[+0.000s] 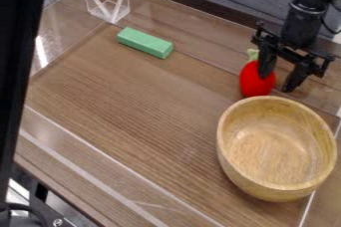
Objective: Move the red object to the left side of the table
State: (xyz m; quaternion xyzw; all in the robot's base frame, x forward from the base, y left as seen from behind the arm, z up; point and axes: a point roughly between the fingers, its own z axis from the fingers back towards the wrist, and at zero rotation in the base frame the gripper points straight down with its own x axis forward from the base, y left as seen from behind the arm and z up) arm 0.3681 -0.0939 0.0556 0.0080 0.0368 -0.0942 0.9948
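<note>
The black gripper points straight down at the right side of the table; its fingers are at the right side of the red strawberry toy, which is not between them; the strawberry sits on the tabletop just behind the wooden bowl; a green block lies well apart to the left.

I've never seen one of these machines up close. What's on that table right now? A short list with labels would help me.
red object: small strawberry-shaped toy, far right of the table, just behind the bowl
hand: pointing down at the toy's right side; the toy is not between the fingers
wooden bowl: empty, near right corner
green block: lying flat, toward the back
table: wood grain, clear low walls
task status: toy not yet on the left side
</note>
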